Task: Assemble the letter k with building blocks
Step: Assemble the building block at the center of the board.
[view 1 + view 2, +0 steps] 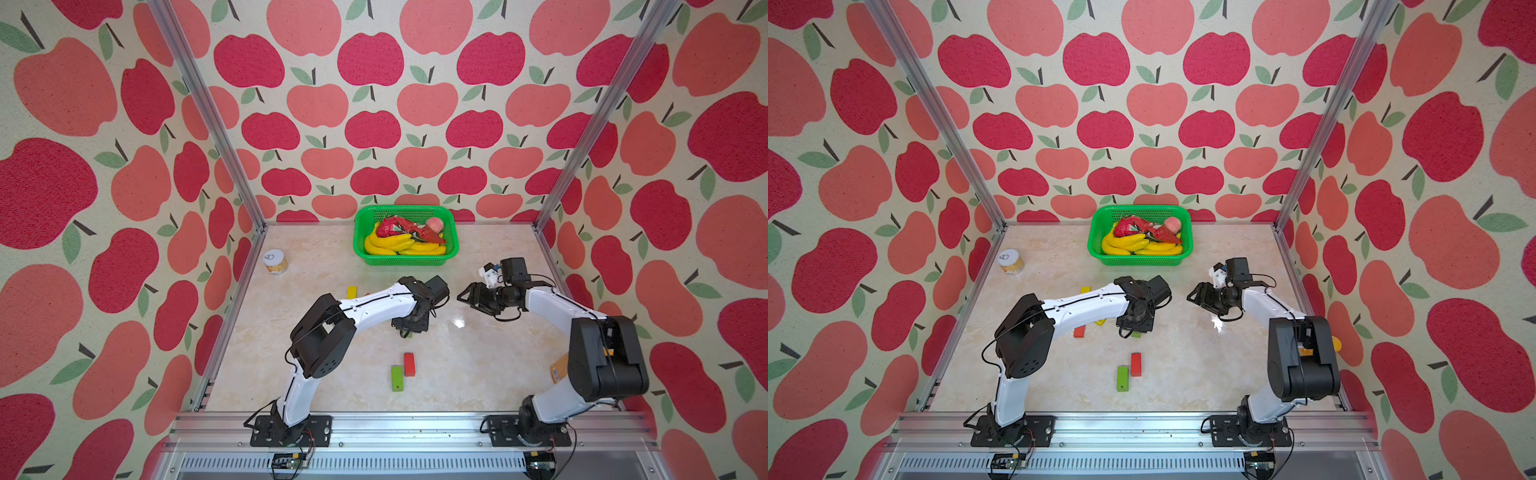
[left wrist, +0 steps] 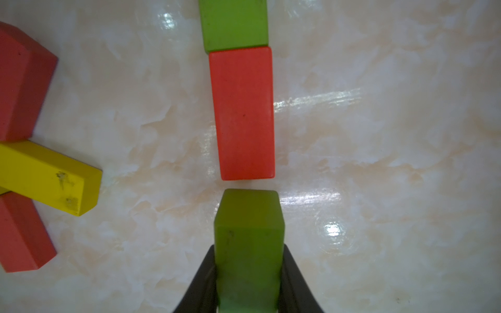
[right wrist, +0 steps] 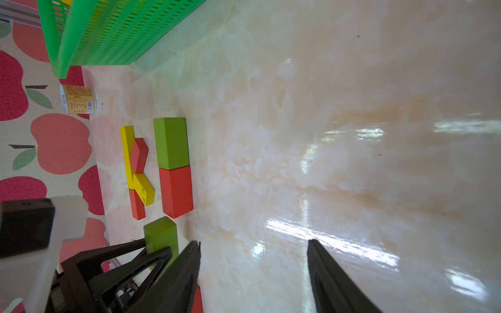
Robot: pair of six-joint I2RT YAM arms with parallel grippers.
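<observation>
My left gripper (image 2: 249, 246) is shut on a green block (image 2: 249, 216), holding it low over the table. Just beyond its end a red block (image 2: 244, 113) and another green block (image 2: 234, 24) lie end to end in a line. Beside that line, red and yellow blocks (image 3: 138, 168) lie touching in a cluster. In both top views the left gripper (image 1: 409, 326) hides most of this. Two loose blocks, red (image 1: 409, 364) and green (image 1: 397, 378), lie nearer the front. My right gripper (image 3: 253, 242) hangs open and empty to the right (image 1: 467, 297).
A green basket (image 1: 361, 249) with toy bananas and other fruit stands at the back centre. A small can (image 1: 275, 262) stands at the back left. An orange object (image 1: 559, 368) lies partly hidden behind the right arm.
</observation>
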